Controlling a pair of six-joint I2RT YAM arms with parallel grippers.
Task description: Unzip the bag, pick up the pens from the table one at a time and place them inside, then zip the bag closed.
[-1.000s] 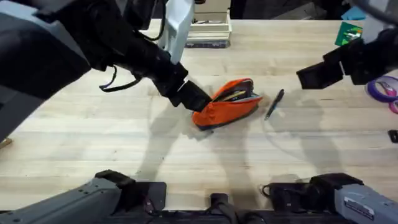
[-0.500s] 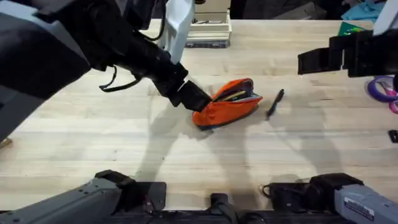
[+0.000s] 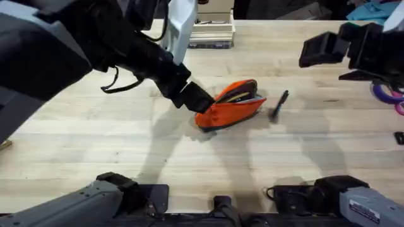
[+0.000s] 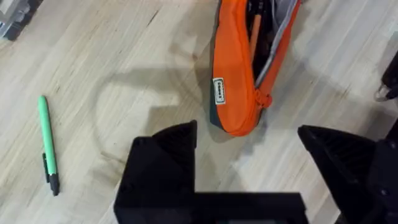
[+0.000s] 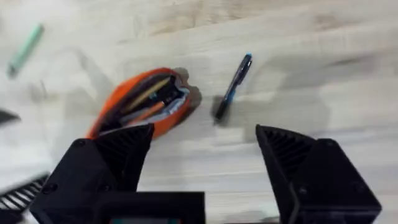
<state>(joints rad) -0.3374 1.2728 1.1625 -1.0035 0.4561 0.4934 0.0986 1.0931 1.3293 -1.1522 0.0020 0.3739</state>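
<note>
Unzipped orange bag (image 3: 228, 104) between green pen (image 4: 48, 144) and dark pen (image 3: 278, 104).

Looks like a lab or workshop bench setup. I'm mounted at a big light wooden plank worktop (image 3: 95, 151), my two arm bases bolted along its near edge with cabling between them. A stack of books or boxes (image 3: 211, 31) sits at the far edge, rolls of purple tape (image 3: 388, 90) off to my right, a green packet (image 3: 353, 33) near the far right corner. Dark room behind the worktop, no household furniture in sight. Test rig, not a home.
</note>
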